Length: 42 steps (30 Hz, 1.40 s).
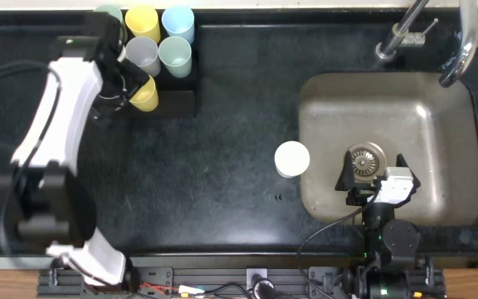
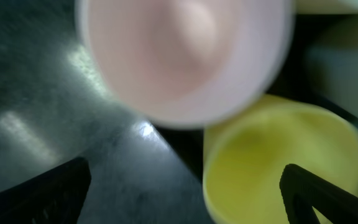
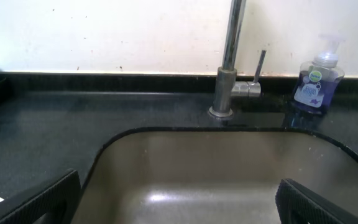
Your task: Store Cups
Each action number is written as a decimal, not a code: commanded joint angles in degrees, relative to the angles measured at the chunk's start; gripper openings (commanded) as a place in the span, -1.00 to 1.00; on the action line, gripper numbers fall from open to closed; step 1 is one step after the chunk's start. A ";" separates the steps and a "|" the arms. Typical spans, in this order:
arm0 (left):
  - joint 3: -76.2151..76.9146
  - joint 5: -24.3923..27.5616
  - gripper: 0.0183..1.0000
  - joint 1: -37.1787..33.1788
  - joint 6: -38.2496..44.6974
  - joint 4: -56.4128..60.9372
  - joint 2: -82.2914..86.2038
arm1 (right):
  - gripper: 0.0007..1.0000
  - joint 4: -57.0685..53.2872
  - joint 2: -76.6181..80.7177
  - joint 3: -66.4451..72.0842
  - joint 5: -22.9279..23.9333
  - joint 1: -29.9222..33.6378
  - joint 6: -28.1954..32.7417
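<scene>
Left arm extended from the near left edge to the far left of the counter [image 1: 222, 191], white forearm angled up and over, wrist bent down at the black rack [image 1: 181, 98]. Left hand [image 1: 129, 87] at the rack's near left corner, just beside a yellow cup [image 1: 145, 93]. From the wrist: fingers [image 2: 42, 193] spread wide, clamped on nothing; yellow cup close to one finger, contact impossible to tell; a pale cup [image 2: 185, 56] just beyond, blurred.

Other cups upright in the rack: second yellow one [image 1: 142, 21] and blue cup [image 1: 178, 21] along the far row, light green cup [image 1: 175, 54] in the row nearer. One more green rim [image 1: 108, 12] partly hidden behind the arm.

White cup [image 1: 292, 159] alone on the counter, just beside the left rim of the sink [image 1: 438, 108], well apart from the rack.

Right arm folded short at the near right, right hand [image 1: 374, 166] low over the sink basin near the drain [image 1: 366, 158], level, facing the far wall. Fingers apart, nothing between them. Faucet [image 3: 229, 62] and soap bottle [image 3: 317, 84] on the far ledge.
</scene>
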<state>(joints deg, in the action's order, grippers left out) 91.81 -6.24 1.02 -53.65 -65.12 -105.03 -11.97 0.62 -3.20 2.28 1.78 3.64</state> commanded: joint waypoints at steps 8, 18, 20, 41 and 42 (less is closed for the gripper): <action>-7.02 -4.52 1.00 0.13 15.61 -3.87 42.05 | 0.99 0.48 -0.44 -0.15 -0.37 -0.26 -0.26; -60.52 0.72 1.00 0.26 31.56 32.41 92.00 | 0.99 0.48 -0.42 -0.15 -0.37 -0.26 -0.26; -70.66 5.01 1.00 0.26 39.43 49.75 97.92 | 0.99 0.48 -0.44 -0.15 -0.37 -0.26 -0.26; -91.36 4.04 1.00 0.17 44.26 60.46 101.57 | 0.99 0.48 -0.44 -0.15 -0.37 -0.26 -0.26; -91.36 4.04 1.00 0.17 44.26 60.46 101.57 | 0.99 0.48 -0.44 -0.15 -0.37 -0.26 -0.26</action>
<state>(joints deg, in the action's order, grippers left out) 0.49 -2.13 1.13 -10.70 -4.51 -3.90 -11.77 0.62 -3.18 2.28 1.78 3.64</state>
